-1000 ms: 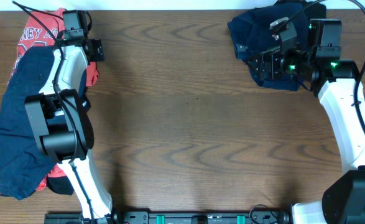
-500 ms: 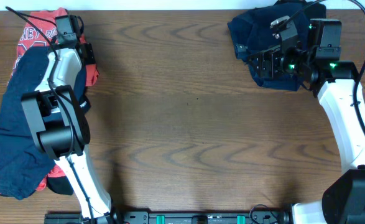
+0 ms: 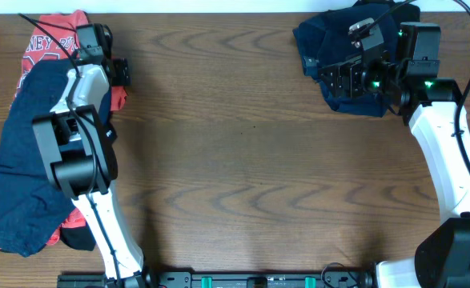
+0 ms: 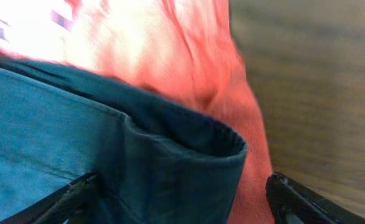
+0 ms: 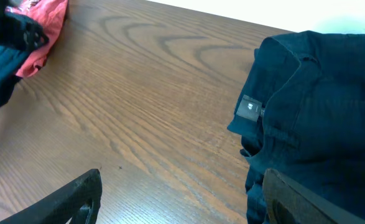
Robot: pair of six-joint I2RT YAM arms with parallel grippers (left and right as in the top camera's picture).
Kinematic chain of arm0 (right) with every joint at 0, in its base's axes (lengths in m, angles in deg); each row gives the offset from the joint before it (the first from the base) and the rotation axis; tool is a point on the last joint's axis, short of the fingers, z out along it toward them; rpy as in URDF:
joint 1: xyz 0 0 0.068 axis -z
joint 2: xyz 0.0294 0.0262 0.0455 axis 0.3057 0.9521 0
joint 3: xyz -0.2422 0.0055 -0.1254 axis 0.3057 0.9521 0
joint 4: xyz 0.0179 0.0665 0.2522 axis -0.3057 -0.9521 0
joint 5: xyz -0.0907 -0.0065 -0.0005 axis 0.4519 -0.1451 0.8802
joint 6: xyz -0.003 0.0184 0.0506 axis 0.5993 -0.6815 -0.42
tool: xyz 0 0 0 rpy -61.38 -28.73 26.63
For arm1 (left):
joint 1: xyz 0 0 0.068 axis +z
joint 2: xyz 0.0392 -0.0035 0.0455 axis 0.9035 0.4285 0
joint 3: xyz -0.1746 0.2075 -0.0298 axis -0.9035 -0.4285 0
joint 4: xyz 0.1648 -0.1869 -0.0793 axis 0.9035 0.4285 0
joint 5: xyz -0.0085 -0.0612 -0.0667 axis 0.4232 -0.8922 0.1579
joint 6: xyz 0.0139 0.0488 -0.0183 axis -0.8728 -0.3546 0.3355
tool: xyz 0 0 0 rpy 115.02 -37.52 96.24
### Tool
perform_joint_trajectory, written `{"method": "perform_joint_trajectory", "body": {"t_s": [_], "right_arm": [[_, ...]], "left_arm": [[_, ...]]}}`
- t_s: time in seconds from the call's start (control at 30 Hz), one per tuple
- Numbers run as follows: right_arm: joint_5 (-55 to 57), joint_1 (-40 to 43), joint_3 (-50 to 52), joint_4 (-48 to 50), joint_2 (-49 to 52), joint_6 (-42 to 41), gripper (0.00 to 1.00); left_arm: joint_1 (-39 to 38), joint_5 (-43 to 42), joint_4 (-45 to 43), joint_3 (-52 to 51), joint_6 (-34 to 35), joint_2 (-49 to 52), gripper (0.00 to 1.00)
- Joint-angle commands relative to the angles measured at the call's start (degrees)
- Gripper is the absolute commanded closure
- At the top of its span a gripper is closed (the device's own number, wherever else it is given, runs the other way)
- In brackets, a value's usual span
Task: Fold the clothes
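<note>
The pile of clothes lies at the left: dark navy shorts on a red white-lettered T-shirt. My left gripper hangs open over the pile's right edge. In the left wrist view its jaws stand wide apart on either side of the navy hem, with the red shirt beneath. A second dark navy garment lies bunched at the back right. My right gripper is open and empty at its left edge; one finger is over the navy cloth, the other over bare wood.
The wooden table stretches between the two piles. Its far edge meets a white wall just behind both piles. The left arm's white links lie across the left pile. The red shirt shows far off in the right wrist view.
The left wrist has swung slightly left and back to the right over the pile's edge. The right arm and both piles have not moved.
</note>
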Motion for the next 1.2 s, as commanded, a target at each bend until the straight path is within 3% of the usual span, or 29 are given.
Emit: {"method": "perform_joint_trajectory", "body": {"t_s": [0.0,0.13,0.2,0.63,1.17], "right_arm": [[0.33,-0.63,0.26,0.11,0.31,0.44,0.19],[0.57,-0.63,0.26,0.68,0.31,0.42,0.19],[0.57,-0.7,0.26,0.9,0.31,0.42,0.19],[0.55,-0.85,0.26,1.66,0.31,0.42,0.2],[0.55,-1.22,0.26,1.73,0.31,0.39,0.21]], "left_arm": [[0.63,-0.92,0.02,0.46,-0.74,1.42,0.21],[0.7,0.48,-0.96,0.74,-0.72,1.25,0.44],[0.63,1.88,-1.16,0.85,-0.72,0.96,0.47],[-0.74,1.79,-1.44,0.85,-0.68,-5.99,0.48],[-1.6,1.62,-0.94,0.26,1.29,-5.6,0.48]]}}
